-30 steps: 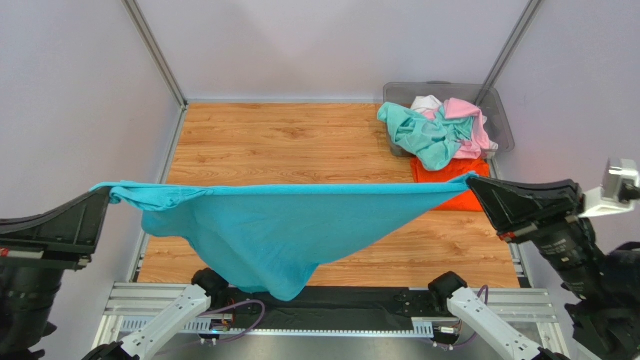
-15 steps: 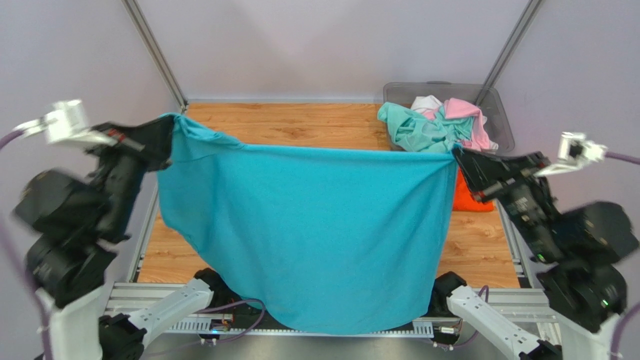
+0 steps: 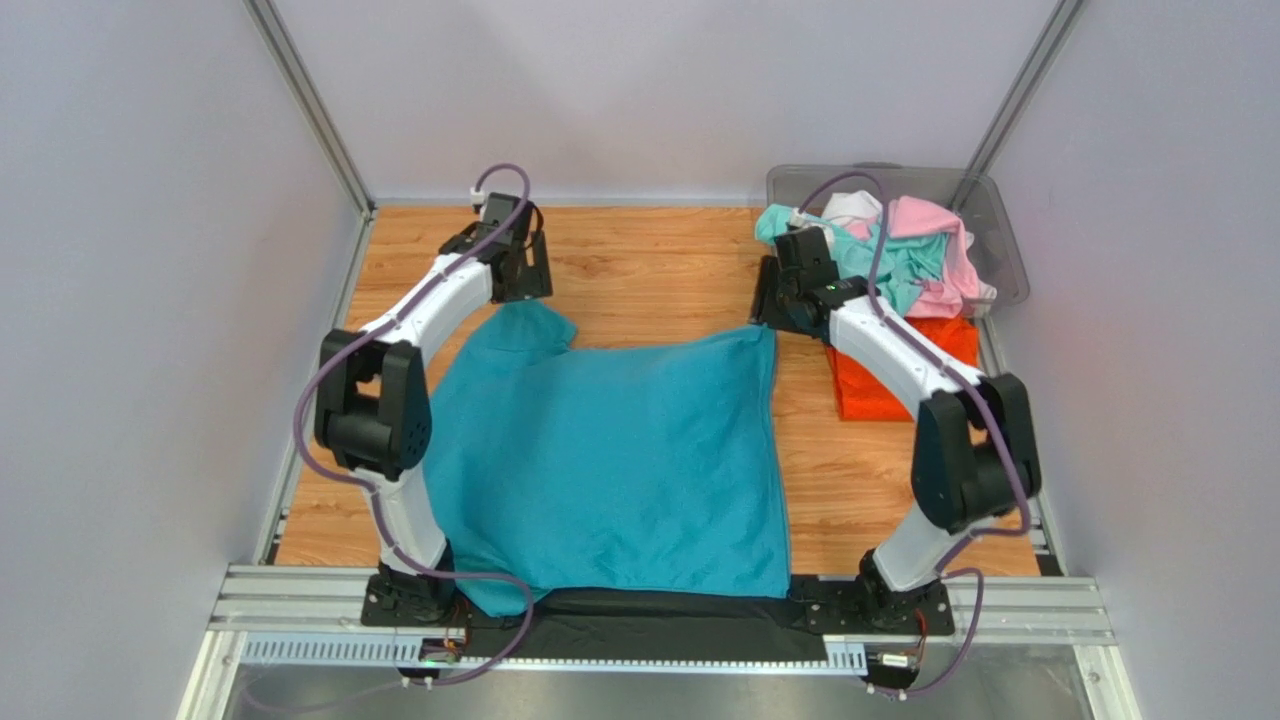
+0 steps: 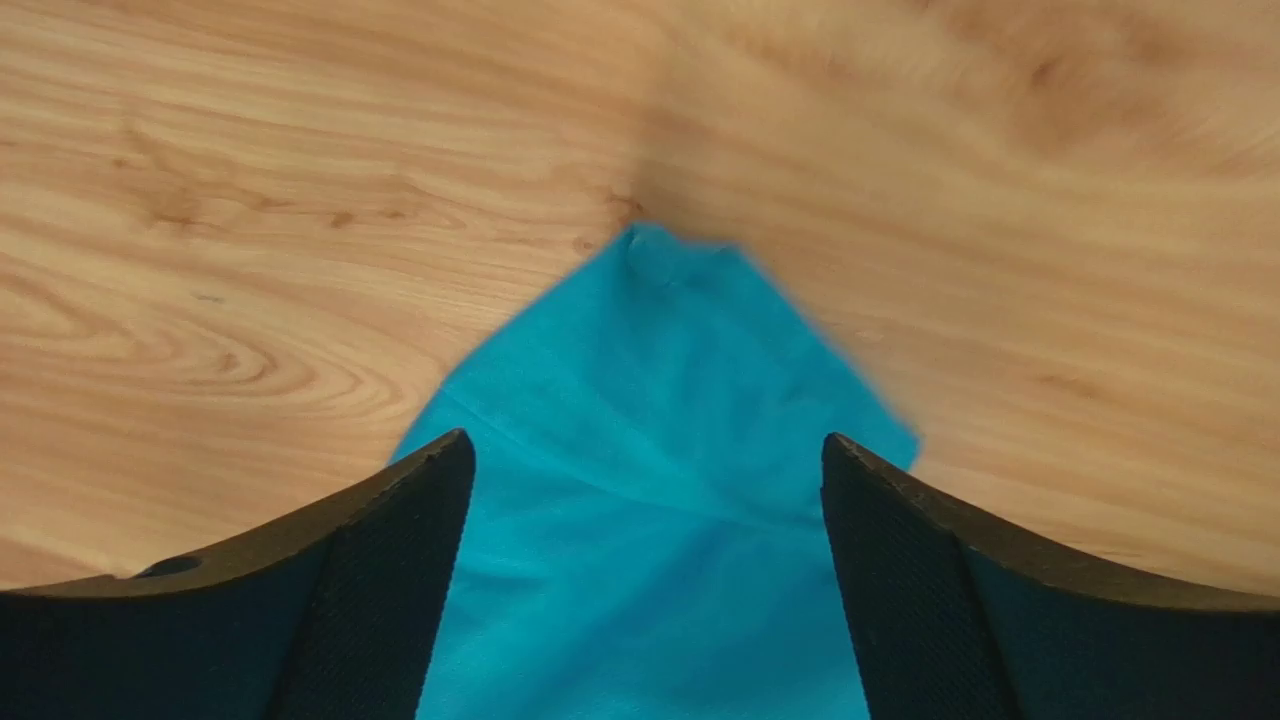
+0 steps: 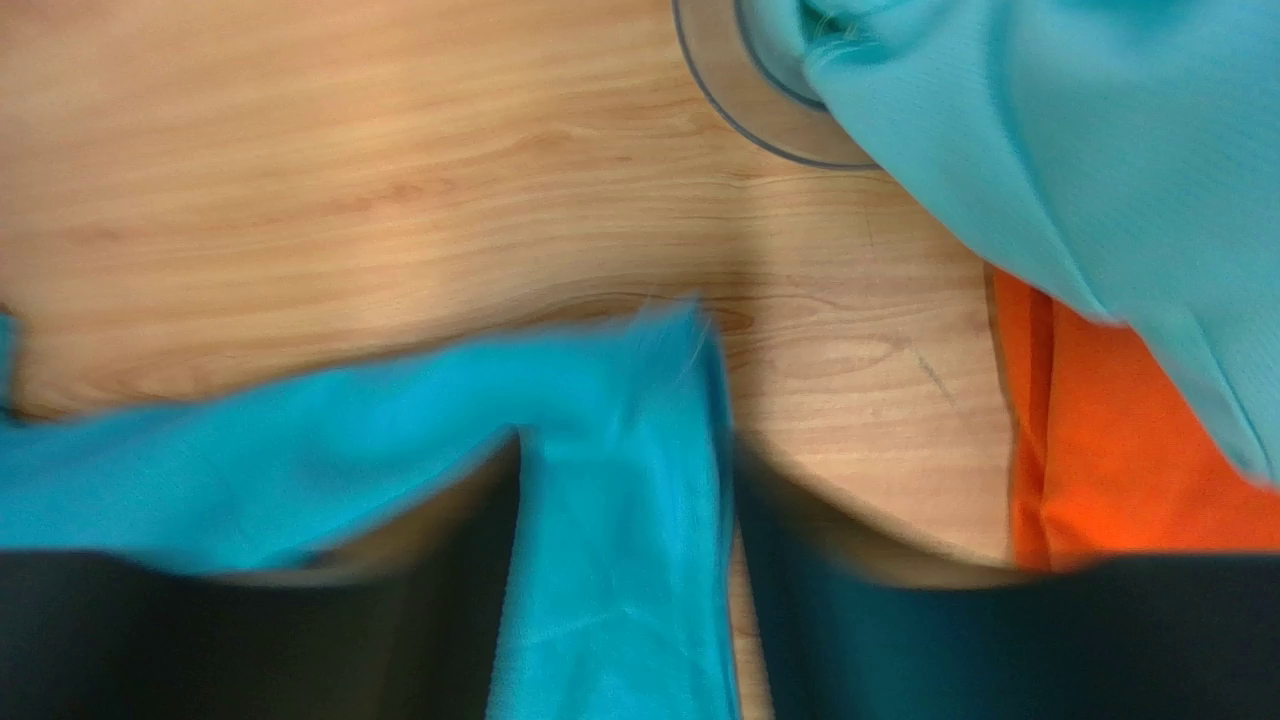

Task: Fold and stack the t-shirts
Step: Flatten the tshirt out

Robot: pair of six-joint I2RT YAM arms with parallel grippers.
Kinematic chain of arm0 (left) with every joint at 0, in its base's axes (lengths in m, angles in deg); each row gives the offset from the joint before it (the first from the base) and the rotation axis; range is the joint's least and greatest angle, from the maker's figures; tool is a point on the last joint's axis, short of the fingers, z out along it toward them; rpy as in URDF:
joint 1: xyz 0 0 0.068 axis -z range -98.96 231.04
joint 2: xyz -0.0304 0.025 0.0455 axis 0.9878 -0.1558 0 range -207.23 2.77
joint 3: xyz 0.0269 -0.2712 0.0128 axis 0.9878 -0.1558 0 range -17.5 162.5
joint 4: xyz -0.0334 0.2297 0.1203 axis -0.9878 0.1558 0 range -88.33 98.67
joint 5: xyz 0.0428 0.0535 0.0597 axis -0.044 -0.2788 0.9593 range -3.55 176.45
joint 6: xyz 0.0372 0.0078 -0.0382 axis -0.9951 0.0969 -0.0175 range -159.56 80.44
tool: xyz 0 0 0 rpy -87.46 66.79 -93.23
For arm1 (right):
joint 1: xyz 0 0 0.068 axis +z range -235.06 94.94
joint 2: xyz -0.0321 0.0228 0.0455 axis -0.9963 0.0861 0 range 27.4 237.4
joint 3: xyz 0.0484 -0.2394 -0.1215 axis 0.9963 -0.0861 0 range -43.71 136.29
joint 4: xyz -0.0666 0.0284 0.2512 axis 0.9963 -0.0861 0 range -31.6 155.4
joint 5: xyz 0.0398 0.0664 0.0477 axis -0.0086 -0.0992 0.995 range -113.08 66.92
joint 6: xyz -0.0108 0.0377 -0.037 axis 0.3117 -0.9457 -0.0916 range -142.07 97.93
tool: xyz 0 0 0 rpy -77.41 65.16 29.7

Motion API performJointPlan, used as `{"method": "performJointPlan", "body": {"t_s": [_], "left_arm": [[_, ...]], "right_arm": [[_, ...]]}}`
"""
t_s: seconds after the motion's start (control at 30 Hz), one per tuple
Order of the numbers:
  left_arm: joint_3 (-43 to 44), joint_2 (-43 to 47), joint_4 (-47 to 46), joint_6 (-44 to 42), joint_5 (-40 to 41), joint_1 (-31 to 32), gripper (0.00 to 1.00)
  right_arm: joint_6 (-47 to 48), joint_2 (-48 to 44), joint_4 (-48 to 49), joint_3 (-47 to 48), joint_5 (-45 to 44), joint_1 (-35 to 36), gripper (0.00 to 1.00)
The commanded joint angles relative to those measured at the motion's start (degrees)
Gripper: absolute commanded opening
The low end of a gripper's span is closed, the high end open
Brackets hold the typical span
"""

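- T-shirts count five, one of each colour: teal-blue t-shirt [image 3: 601, 450], mint-green t-shirt [image 3: 887, 267], pink t-shirt [image 3: 944, 233], white t-shirt [image 3: 854, 203], orange t-shirt [image 3: 872, 387]; one grey bin [image 3: 902, 176]; two arms
- teal-blue t-shirt lies spread flat on the wooden table [image 3: 661, 278], filling the centre of the top view, its lower hem reaching the bottom edge; no fold shows in it
- left gripper [image 4: 643, 450], upper left of the top view, has its jaws wide apart over one corner; the cloth lies loose on the wood between them
- right gripper [image 5: 624, 450], at the shirt's upper right corner, shows jaws partly apart with cloth between them, seemingly unpinched, though the view is blurred
- mint-green, pink and white are heaped in the bin, upper right; orange lies just below it, already folded
- judged progress: early; spreading done; folding, stacking and three more shirts left
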Motion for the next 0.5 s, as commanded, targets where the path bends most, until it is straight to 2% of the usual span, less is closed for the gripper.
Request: {"method": "performJointPlan", "body": {"t_s": [0.0, 0.03, 0.1, 0.33, 0.47], "left_arm": [[5.12, 0.08, 0.13, -0.86, -1.17, 0.0, 1.0], [5.04, 0.52, 0.57, -0.68, -1.25, -0.09, 1.0], [3.64, 3.06, 0.93, -0.59, -1.6, -0.09, 1.0], [-10.24, 19.82, 3.12, 4.94, -5.81, -0.09, 1.0], [-25.15, 30.38, 2.95, 8.8, -11.51, -0.09, 1.0]], "right_arm": [[1.11, 4.71, 1.57, 7.77, 4.59, -0.33, 0.65], [1.38, 5.08, 0.26, 8.57, 4.94, -0.24, 0.74], [1.82, 3.77, 0.77, 7.79, 6.08, 0.37, 1.0], [1.03, -7.38, -0.81, -1.25, 7.76, 5.64, 1.0], [-0.37, -15.55, -1.86, -9.42, 5.22, 12.39, 1.0]]}}
